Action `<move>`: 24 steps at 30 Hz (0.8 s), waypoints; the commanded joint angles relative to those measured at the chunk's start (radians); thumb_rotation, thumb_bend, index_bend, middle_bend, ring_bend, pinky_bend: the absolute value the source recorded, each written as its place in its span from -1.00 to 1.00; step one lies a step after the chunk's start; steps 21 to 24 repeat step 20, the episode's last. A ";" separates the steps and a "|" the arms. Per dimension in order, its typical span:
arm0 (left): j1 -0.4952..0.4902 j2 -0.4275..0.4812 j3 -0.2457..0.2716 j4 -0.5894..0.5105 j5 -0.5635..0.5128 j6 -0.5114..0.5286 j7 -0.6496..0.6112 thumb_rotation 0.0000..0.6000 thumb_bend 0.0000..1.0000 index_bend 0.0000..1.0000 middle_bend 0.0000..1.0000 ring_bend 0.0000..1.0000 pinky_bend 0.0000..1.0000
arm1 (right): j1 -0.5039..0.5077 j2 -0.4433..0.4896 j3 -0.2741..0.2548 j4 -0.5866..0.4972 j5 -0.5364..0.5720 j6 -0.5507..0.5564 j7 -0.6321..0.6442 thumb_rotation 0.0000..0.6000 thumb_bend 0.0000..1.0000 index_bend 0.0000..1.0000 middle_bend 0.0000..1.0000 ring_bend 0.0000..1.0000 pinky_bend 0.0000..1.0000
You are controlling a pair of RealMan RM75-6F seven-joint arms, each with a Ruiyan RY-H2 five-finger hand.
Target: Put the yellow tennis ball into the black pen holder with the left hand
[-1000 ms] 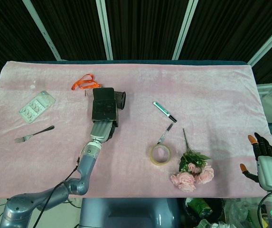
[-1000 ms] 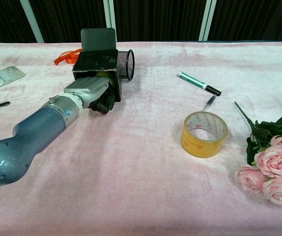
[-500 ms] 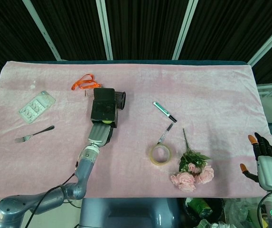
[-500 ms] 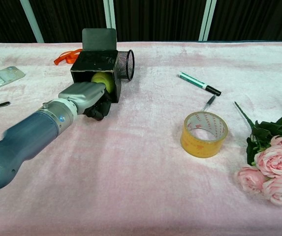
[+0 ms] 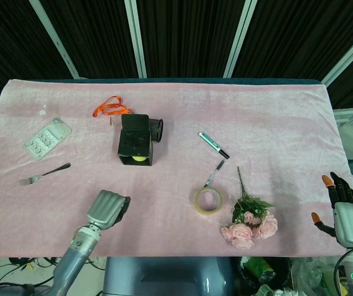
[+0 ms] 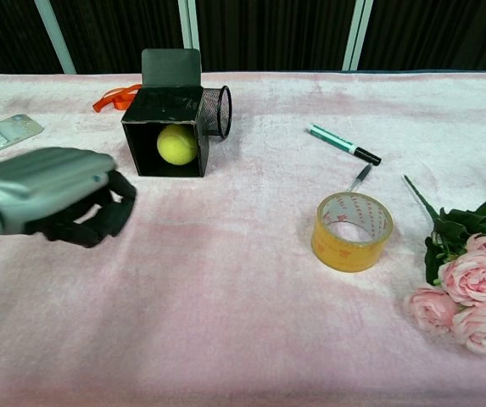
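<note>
— Talk me across the table, left side first.

— Far left I've got a blister pack [image 5: 47, 138] and a fork [image 5: 44, 174] on the pink cloth [image 5: 275, 111]. My left hand [image 6: 60, 195] hangs over the front left of the table, well apart from everything, fingers curled under with nothing in them.

— And the ball?

— The yellow tennis ball [image 6: 177, 144] sits inside the black pen holder [image 6: 168, 119], which lies on its side, mouth facing me. An orange ribbon [image 5: 109, 106] lies just behind it, a mesh cup [image 6: 218, 111] touching its right side.

— Further right?

— A green marker [image 6: 343, 143], a small pen [image 5: 213, 174], a tape roll [image 6: 352, 231], then pink roses [image 6: 472, 284]. My right hand [image 5: 341, 208] is off the table's right edge, fingers spread, holding nothing.
</note>
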 commanded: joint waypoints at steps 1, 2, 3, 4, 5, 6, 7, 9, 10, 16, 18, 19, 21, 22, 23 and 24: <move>0.122 0.147 0.098 -0.075 0.137 0.169 -0.038 1.00 -0.24 -0.27 -0.16 -0.30 0.09 | 0.000 0.000 0.000 -0.001 -0.001 0.000 0.000 1.00 -0.60 -0.92 -0.99 -0.92 -0.70; 0.138 0.165 0.102 -0.072 0.154 0.193 -0.058 1.00 -0.29 -0.42 -0.31 -0.46 -0.04 | 0.000 0.000 0.000 -0.001 -0.001 0.000 -0.001 1.00 -0.60 -0.92 -1.00 -0.92 -0.70; 0.154 0.184 0.108 -0.067 0.172 0.213 -0.081 1.00 -0.34 -0.55 -0.43 -0.61 -0.16 | -0.001 0.000 -0.001 -0.002 -0.001 0.001 -0.001 1.00 -0.60 -0.92 -0.99 -0.92 -0.70; 0.173 0.212 0.117 -0.058 0.198 0.236 -0.123 1.00 -0.36 -0.62 -0.49 -0.70 -0.24 | -0.001 0.001 -0.001 -0.002 -0.002 0.001 -0.001 1.00 -0.60 -0.92 -1.00 -0.92 -0.70; 0.190 0.232 0.125 -0.048 0.220 0.256 -0.162 1.00 -0.40 -0.69 -0.58 -0.81 -0.35 | -0.001 0.001 -0.001 -0.003 -0.002 0.002 0.000 1.00 -0.60 -0.92 -0.99 -0.92 -0.70; 0.206 0.251 0.132 -0.035 0.241 0.275 -0.201 1.00 -0.43 -0.74 -0.64 -0.90 -0.44 | -0.002 0.001 -0.001 -0.003 -0.002 0.002 0.000 1.00 -0.60 -0.92 -0.99 -0.92 -0.70; 0.229 0.277 0.143 -0.016 0.264 0.300 -0.256 1.00 -0.45 -0.75 -0.66 -0.93 -0.49 | -0.002 0.001 -0.001 -0.003 -0.002 0.003 0.000 1.00 -0.60 -0.92 -1.00 -0.92 -0.70; 0.262 0.316 0.157 0.006 0.282 0.329 -0.340 1.00 -0.52 -0.76 -0.69 -0.97 -0.59 | -0.002 0.001 -0.001 -0.003 -0.003 0.003 -0.001 1.00 -0.60 -0.92 -0.99 -0.92 -0.70; 0.276 0.335 0.161 0.015 0.286 0.337 -0.380 1.00 -0.54 -0.76 -0.71 -0.98 -0.62 | -0.002 0.001 -0.002 -0.004 -0.004 0.004 -0.002 1.00 -0.60 -0.92 -1.00 -0.92 -0.70; 0.317 0.421 0.157 0.077 0.287 0.343 -0.605 1.00 -0.57 -0.79 -0.80 -1.00 -0.85 | -0.003 0.001 -0.005 -0.005 -0.013 0.006 -0.007 1.00 -0.60 -0.92 -0.99 -0.92 -0.70; 0.320 0.441 0.147 0.104 0.298 0.339 -0.676 1.00 -0.57 -0.80 -0.80 -1.00 -0.87 | -0.003 0.002 -0.007 -0.006 -0.018 0.009 -0.009 1.00 -0.60 -0.92 -0.99 -0.92 -0.70; 0.321 0.450 0.144 0.119 0.305 0.336 -0.697 1.00 -0.57 -0.80 -0.80 -1.00 -0.88 | -0.004 0.002 -0.008 -0.006 -0.019 0.009 -0.011 1.00 -0.60 -0.92 -0.99 -0.92 -0.70; 0.323 0.459 0.139 0.133 0.304 0.336 -0.703 1.00 -0.57 -0.80 -0.80 -1.00 -0.89 | -0.004 0.002 -0.009 -0.007 -0.020 0.009 -0.012 1.00 -0.60 -0.92 -0.99 -0.92 -0.70; 0.323 0.459 0.139 0.133 0.304 0.336 -0.703 1.00 -0.57 -0.80 -0.80 -1.00 -0.89 | -0.004 0.002 -0.009 -0.007 -0.020 0.009 -0.012 1.00 -0.60 -0.92 -0.99 -0.92 -0.70; 0.323 0.459 0.139 0.133 0.304 0.336 -0.703 1.00 -0.57 -0.80 -0.80 -1.00 -0.89 | -0.004 0.002 -0.009 -0.007 -0.020 0.009 -0.012 1.00 -0.60 -0.92 -0.99 -0.92 -0.70; 0.323 0.459 0.139 0.133 0.304 0.336 -0.703 1.00 -0.57 -0.80 -0.80 -1.00 -0.89 | -0.004 0.002 -0.009 -0.007 -0.020 0.009 -0.012 1.00 -0.60 -0.92 -0.99 -0.92 -0.70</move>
